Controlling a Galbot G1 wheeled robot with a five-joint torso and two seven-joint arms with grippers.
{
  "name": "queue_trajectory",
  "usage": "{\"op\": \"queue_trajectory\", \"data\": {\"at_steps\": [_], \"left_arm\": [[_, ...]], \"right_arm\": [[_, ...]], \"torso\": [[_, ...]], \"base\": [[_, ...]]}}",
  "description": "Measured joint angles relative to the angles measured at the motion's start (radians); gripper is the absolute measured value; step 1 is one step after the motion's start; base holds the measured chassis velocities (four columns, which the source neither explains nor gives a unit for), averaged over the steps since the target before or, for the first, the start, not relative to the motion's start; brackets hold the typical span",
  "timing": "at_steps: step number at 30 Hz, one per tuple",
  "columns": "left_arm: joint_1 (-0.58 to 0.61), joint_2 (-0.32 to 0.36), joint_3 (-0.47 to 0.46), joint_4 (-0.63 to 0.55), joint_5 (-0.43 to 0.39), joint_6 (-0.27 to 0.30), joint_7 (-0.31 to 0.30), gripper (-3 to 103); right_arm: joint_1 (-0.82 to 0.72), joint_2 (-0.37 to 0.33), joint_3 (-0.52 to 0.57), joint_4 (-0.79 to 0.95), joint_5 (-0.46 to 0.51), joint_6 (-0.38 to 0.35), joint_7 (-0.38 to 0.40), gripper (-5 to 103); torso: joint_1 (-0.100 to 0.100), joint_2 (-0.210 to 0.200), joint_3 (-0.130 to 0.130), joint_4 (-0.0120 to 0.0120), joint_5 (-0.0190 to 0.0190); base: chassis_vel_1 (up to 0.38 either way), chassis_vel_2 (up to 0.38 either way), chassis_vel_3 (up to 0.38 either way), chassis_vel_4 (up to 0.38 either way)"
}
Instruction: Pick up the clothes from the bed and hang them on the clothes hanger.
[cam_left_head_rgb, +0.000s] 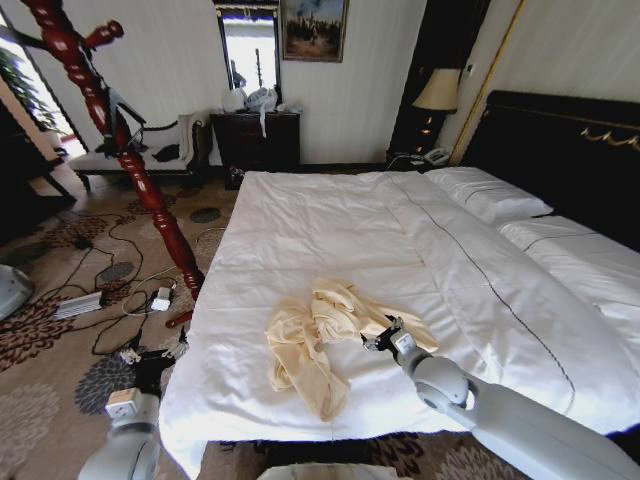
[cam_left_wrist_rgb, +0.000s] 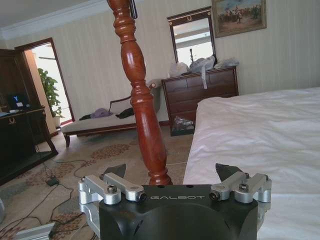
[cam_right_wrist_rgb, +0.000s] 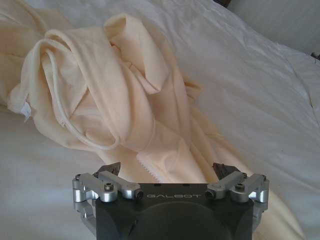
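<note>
Right hand (cam_right_wrist_rgb: 167, 172) spread wide, low over the shirt (cam_left_head_rgb: 320, 335), which lies crumpled just ahead of its fingertips on the bed (cam_left_head_rgb: 300, 220): poised to pinch a fold. Left hand (cam_left_wrist_rgb: 172, 175) spread, idle beside the clothes hanger (cam_left_head_rgb: 120, 140).

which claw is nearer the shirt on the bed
Right. The right claw hangs open right at the shirt, over its edge on the bed. The left claw, also open, is off the bed beside the coat stand.
</note>
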Motion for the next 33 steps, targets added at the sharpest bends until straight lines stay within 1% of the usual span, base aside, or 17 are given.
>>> {"op": "queue_trajectory", "data": {"at_steps": [3, 5, 6, 10, 11, 12, 15, 19, 20, 21, 23, 25, 27, 30, 33], "left_arm": [[-0.007, 0.005, 0.001, 0.008, -0.002, 0.003, 0.000, 100], [-0.010, 0.007, 0.002, 0.011, -0.003, 0.004, 0.000, 100], [-0.010, 0.007, 0.002, 0.011, -0.003, 0.004, 0.000, 100], [-0.014, 0.009, 0.003, 0.016, -0.003, 0.005, -0.001, 100], [-0.014, 0.010, 0.004, 0.016, -0.003, 0.006, -0.001, 100], [-0.014, 0.010, 0.004, 0.016, -0.003, 0.006, -0.001, 100], [-0.014, 0.014, 0.004, 0.016, -0.004, 0.007, -0.001, 100], [-0.016, 0.014, 0.004, 0.017, -0.004, 0.008, -0.001, 100], [-0.016, 0.011, 0.005, 0.018, -0.003, 0.008, -0.001, 100], [-0.016, 0.011, 0.005, 0.018, -0.003, 0.008, -0.001, 100], [-0.014, 0.008, 0.007, 0.018, -0.001, 0.008, -0.001, 100], [-0.010, 0.007, 0.007, 0.016, 0.001, 0.008, -0.001, 100], [-0.009, 0.007, 0.007, 0.014, 0.001, 0.008, -0.001, 100], [-0.003, 0.007, 0.006, 0.009, 0.003, 0.008, -0.001, 100], [0.001, 0.007, 0.006, 0.006, 0.004, 0.008, -0.001, 100]], "right_arm": [[-0.001, 0.045, -0.012, -0.041, -0.037, -0.012, 0.047, 100], [0.000, 0.071, -0.009, -0.061, -0.042, -0.039, 0.089, 100], [0.000, 0.071, -0.009, -0.061, -0.042, -0.039, 0.089, 100], [-0.010, 0.109, -0.006, -0.079, -0.055, -0.063, 0.151, 100], [-0.012, 0.129, -0.008, -0.082, -0.056, -0.073, 0.188, 100], [-0.012, 0.129, -0.008, -0.082, -0.056, -0.073, 0.188, 100], [-0.007, 0.153, -0.003, -0.082, -0.056, -0.084, 0.235, 100], [-0.002, 0.159, 0.008, -0.083, -0.079, -0.071, 0.242, 100], [-0.002, 0.164, 0.014, -0.087, -0.111, -0.050, 0.242, 100], [-0.002, 0.164, 0.014, -0.087, -0.111, -0.050, 0.242, 100], [-0.007, 0.166, 0.019, -0.091, -0.150, -0.028, 0.241, 100], [-0.017, 0.159, 0.024, -0.080, -0.168, -0.017, 0.241, 100], [-0.021, 0.153, 0.027, -0.071, -0.169, -0.016, 0.241, 100], [-0.035, 0.117, 0.043, -0.023, -0.168, -0.016, 0.243, 100], [-0.036, 0.102, 0.054, -0.006, -0.162, -0.016, 0.243, 100]], "torso": [[0.000, 0.000, 0.000, 0.0000, -0.0004], [0.000, 0.000, 0.000, 0.0000, -0.0002], [0.000, 0.000, 0.000, 0.0000, -0.0002], [0.000, 0.000, 0.000, -0.0001, -0.0004], [0.000, 0.000, 0.000, -0.0001, -0.0004], [0.000, 0.000, 0.000, -0.0001, -0.0004], [0.000, 0.000, 0.000, 0.0000, -0.0003], [0.000, 0.000, 0.000, 0.0000, -0.0004], [0.000, 0.000, 0.000, 0.0000, -0.0003], [0.000, 0.000, 0.000, 0.0000, -0.0003], [0.000, 0.000, 0.000, 0.0001, -0.0003], [0.000, 0.000, 0.000, 0.0000, -0.0001], [0.000, 0.000, 0.000, 0.0000, -0.0001], [0.000, 0.000, 0.000, -0.0001, -0.0003], [0.000, 0.000, 0.000, -0.0001, -0.0003]], "base": [[0.000, 0.000, 0.000, 0.000], [0.000, 0.000, 0.000, 0.000], [0.000, 0.000, 0.000, 0.000], [0.000, 0.000, 0.000, 0.000], [0.000, 0.000, 0.000, 0.000], [0.000, 0.000, 0.000, 0.000], [0.000, 0.000, 0.000, 0.000], [0.000, 0.000, 0.000, 0.000], [0.000, 0.000, 0.000, 0.000], [0.000, 0.000, 0.000, 0.000], [0.000, 0.000, 0.000, 0.000], [0.000, 0.000, 0.000, 0.000], [0.000, 0.000, 0.000, 0.000], [0.000, 0.000, 0.000, 0.000], [0.000, 0.000, 0.000, 0.000]]}}
